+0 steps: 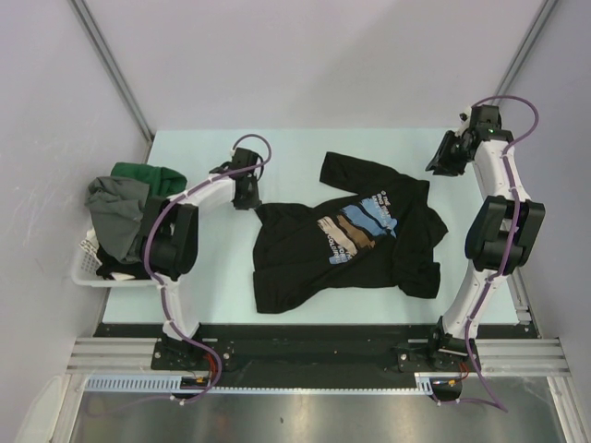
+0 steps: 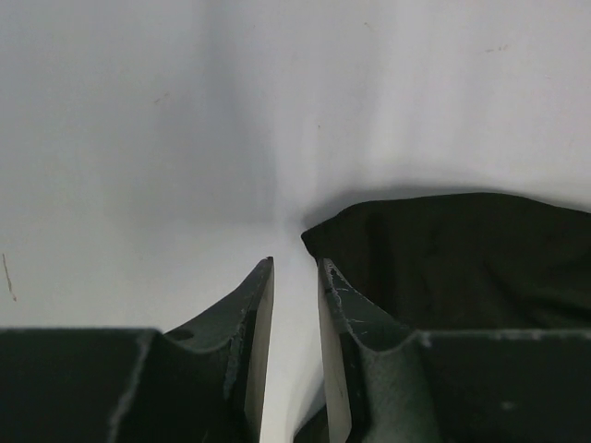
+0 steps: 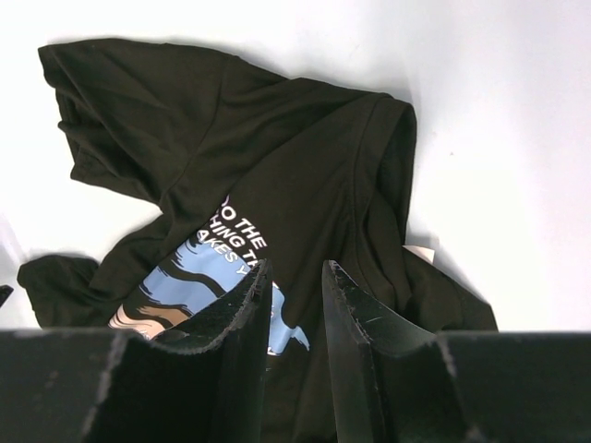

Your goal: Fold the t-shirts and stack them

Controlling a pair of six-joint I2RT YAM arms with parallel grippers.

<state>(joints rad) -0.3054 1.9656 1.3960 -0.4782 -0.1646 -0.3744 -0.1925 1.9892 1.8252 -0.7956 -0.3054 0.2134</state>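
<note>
A: Since the coming move turns on where the cloth lies from each claw, how is the scene laid out?

B: On the pale worktop (image 1: 212, 148) a black t-shirt (image 1: 305, 263) is spread, rumpled, near the middle. In the top view its long axis runs roughly left to right, with the hem toward the left arm and the collar toward the right. A dark green t-shirt (image 1: 143, 173) and a grey t-shirt (image 1: 115, 208) are heaped in the white basket (image 1: 88, 274) at the left edge.

A: And the claws?

B: The left claw (image 1: 246, 196) is set low, just beside the hem's far corner. In its wrist view that corner is seen just ahead of the fingertips, not between them. The fingers are narrowly parted and nothing is gripped. The right claw (image 1: 443, 164) is held off the collar end, apart from the cloth, likewise narrowly parted and empty. The left is judged the nearer for a hem grasp.

A: Can any writing be read?

B: Only fragments of white lettering (image 3: 242, 242) are made out beside the blue, brown and white print (image 1: 355, 226): "O THE", "HING T", "AKES Y". A small pale tag (image 3: 420, 251) is seen by the collar, but nothing on it can be read.
</note>
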